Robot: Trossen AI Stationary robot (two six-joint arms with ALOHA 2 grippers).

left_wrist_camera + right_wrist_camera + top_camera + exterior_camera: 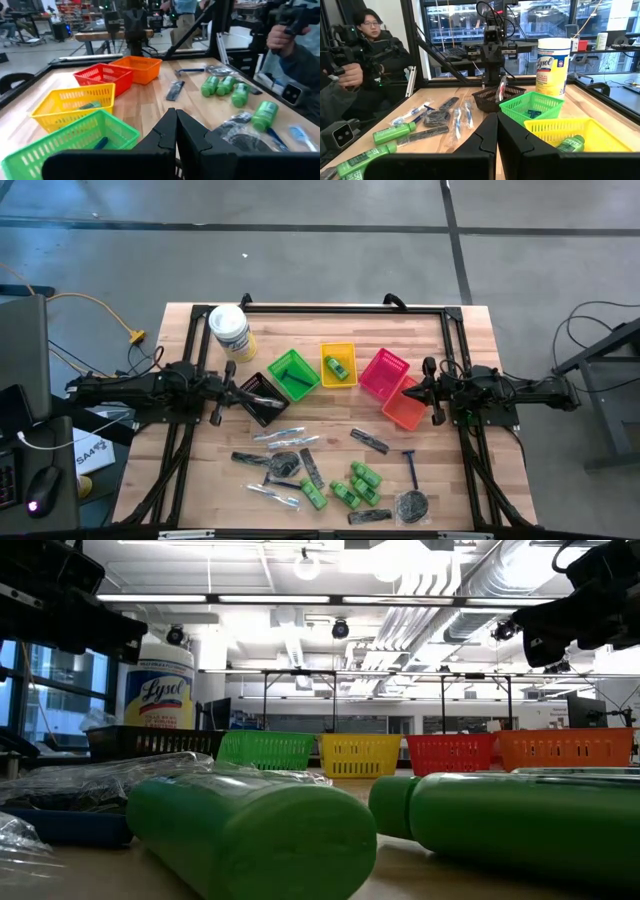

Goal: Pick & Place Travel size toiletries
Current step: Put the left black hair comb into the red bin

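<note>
Shut jaws on both grippers; white tub [160, 685] label reads "Lysol".

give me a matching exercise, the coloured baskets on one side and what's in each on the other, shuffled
Things:
1. yellow basket
2. black basket
3. red basket
4. green basket

What is in it:
A. nothing that shows
B. one green mini bottle
C. a slim stick with a red part, standing up against the rim
D. a dark item, too unclear to name

Pairs: 1-B, 2-C, 3-A, 4-D
</note>
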